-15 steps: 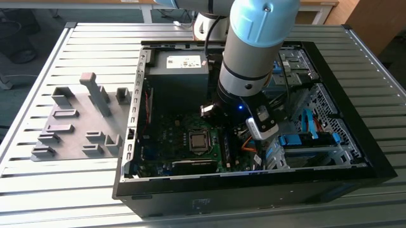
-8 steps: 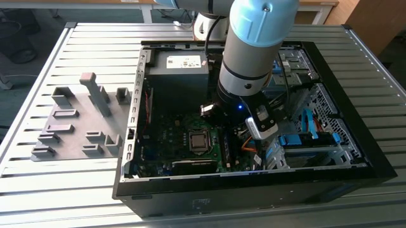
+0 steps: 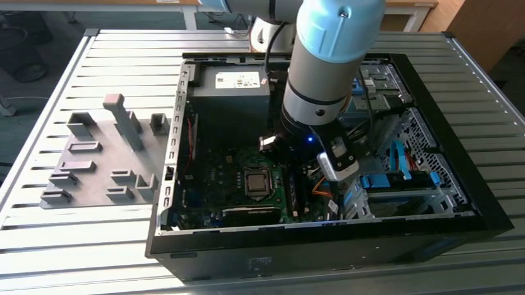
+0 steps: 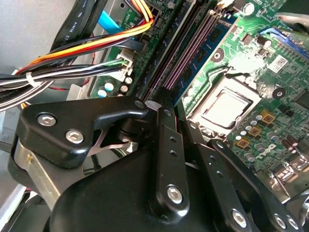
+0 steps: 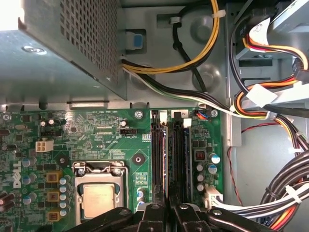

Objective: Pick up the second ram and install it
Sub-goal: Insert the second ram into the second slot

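Two memory slots (image 5: 166, 154) inside open case (image 3: 459, 212), possibly filled.

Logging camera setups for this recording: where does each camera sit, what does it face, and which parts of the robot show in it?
Exterior view: off the arm, above the slatted table, looking down into the open computer case; the arm reaches into it.
First wrist view: on the arm, facing along the motherboard and memory slots; gripper linkage at the edge.
Second wrist view: on the arm, close behind the gripper, over the slots.
Shared: both wrist views show the processor socket.
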{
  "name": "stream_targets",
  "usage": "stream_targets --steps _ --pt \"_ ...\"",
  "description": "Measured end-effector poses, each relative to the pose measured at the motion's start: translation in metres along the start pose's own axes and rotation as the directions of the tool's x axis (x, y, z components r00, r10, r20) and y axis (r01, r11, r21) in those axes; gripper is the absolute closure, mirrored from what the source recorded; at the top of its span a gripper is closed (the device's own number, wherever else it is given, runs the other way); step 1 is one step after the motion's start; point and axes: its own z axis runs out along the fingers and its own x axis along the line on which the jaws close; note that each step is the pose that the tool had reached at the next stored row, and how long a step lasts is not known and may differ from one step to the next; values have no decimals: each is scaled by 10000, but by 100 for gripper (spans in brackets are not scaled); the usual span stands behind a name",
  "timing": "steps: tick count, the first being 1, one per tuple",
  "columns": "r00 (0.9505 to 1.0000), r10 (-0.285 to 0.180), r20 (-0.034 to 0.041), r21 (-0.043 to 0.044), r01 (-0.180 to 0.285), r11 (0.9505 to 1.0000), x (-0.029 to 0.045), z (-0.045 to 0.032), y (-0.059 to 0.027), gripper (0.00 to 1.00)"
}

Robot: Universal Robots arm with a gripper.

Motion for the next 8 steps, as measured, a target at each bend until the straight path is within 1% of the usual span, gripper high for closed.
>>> stream_targets --steps 8 --pt "10000 1 -2 7 -1 10000 0 32 -2 86"
